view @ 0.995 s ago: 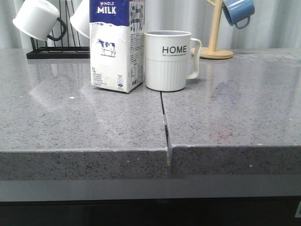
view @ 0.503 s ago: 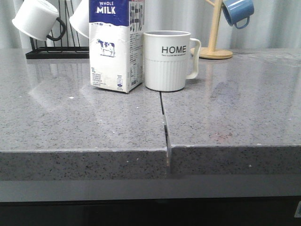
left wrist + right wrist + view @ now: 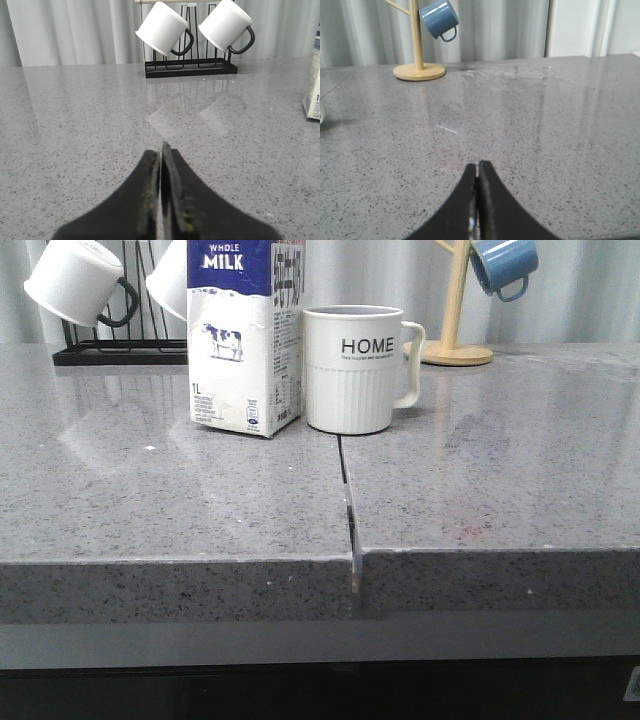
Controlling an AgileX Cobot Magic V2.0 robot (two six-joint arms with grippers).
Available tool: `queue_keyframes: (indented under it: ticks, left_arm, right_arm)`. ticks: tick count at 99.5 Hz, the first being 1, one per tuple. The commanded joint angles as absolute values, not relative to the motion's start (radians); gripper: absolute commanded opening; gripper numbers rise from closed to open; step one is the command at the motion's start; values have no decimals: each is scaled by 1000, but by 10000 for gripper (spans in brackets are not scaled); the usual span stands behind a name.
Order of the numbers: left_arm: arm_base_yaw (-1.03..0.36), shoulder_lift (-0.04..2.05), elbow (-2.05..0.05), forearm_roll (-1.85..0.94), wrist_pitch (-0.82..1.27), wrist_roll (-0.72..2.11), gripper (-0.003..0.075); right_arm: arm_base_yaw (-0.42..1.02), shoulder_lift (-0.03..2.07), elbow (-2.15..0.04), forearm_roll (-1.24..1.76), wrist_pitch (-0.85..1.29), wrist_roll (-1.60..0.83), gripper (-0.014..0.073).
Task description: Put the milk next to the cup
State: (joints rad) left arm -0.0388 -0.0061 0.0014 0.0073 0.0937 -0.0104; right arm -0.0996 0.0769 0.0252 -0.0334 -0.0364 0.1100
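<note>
The milk carton (image 3: 245, 335), white with a dark blue "WHOLE MILK" top and a cow picture, stands upright on the grey counter in the front view, right beside the left of the off-white "HOME" cup (image 3: 355, 370). The carton's lower corner shows at the edge of the left wrist view (image 3: 313, 95). A sliver of the cup shows in the right wrist view (image 3: 321, 114). My left gripper (image 3: 160, 152) is shut and empty, low over the counter, away from the carton. My right gripper (image 3: 478, 170) is shut and empty. Neither gripper shows in the front view.
A black rack (image 3: 120, 352) with two white black-handled mugs (image 3: 162, 27) stands at the back left. A wooden mug tree (image 3: 457, 340) with a blue mug (image 3: 503, 265) stands at the back right. A seam (image 3: 347, 500) splits the counter; its front edge is near.
The front view has shifted very slightly, so everything sits a touch further left. The carton and cup keep their places relative to each other.
</note>
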Motion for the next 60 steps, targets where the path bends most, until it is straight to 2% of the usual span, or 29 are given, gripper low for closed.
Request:
queue_keyframes:
  ticks: [1, 10, 60]
  left_arm:
    - [-37, -39, 42, 6, 18, -20, -13]
    - [-37, -39, 42, 6, 18, -20, -13]
    - [-37, -39, 42, 6, 18, -20, -13]
  right_arm:
    - [-107, 27, 9, -35, -71, 107, -69]
    - [-108, -36, 10, -35, -36, 107, -69]
    - [-108, -30, 10, -35, -41, 107, -69]
